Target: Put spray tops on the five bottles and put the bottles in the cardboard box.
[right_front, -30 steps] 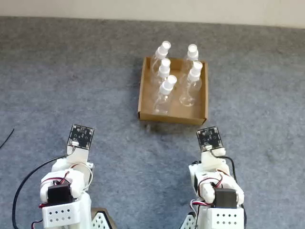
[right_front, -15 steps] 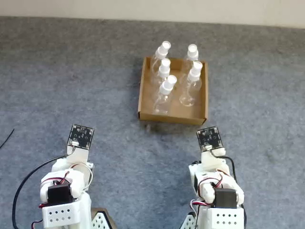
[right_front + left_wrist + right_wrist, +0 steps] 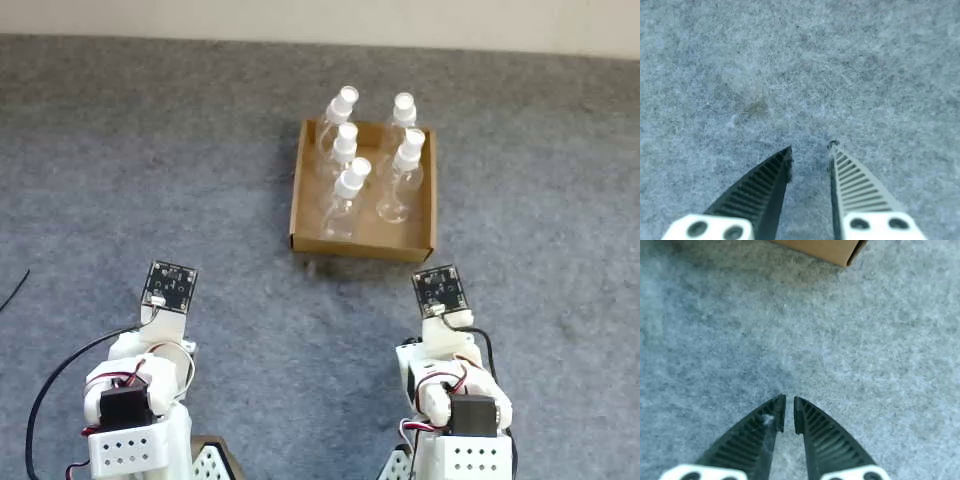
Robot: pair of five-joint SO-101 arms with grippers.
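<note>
Box (image 3: 360,243) sits at 12 o'clock from centre of carpet (image 3: 150,180), open side up, well apart from both arms. 5 bottles (image 3: 338,215) stand upright inside, clear, all w/ white spray tops (image 3: 352,178) on. Layout in box: 2 by far wall at 11 and 1 o'clock; 1 left of centre; 1 twd 3 o'clock side; 1 nearest, twd 7 o'clock. Close-packed; can't tell which ones touch.

L arm (image 3: 140,395) at 7 o'clock of scene, R arm (image 3: 455,395) at 5 o'clock, both folded low at near edge. Box lies at 1 o'clock from L arm, 11 o'clock from R arm.

L gripper (image 3: 810,148): narrow gap, tips clearly apart, black finger (image 3: 760,195) one side, white the other, carpet showing between. Holds nothing.

R gripper (image 3: 789,399): tips almost together, just a slit, both fingers black, holds nothing. Over carpet; a box corner lies beyond the tips in R wrist view, apart from them.

Thin black cable (image 3: 12,288) at 9 o'clock edge of carpet.
</note>
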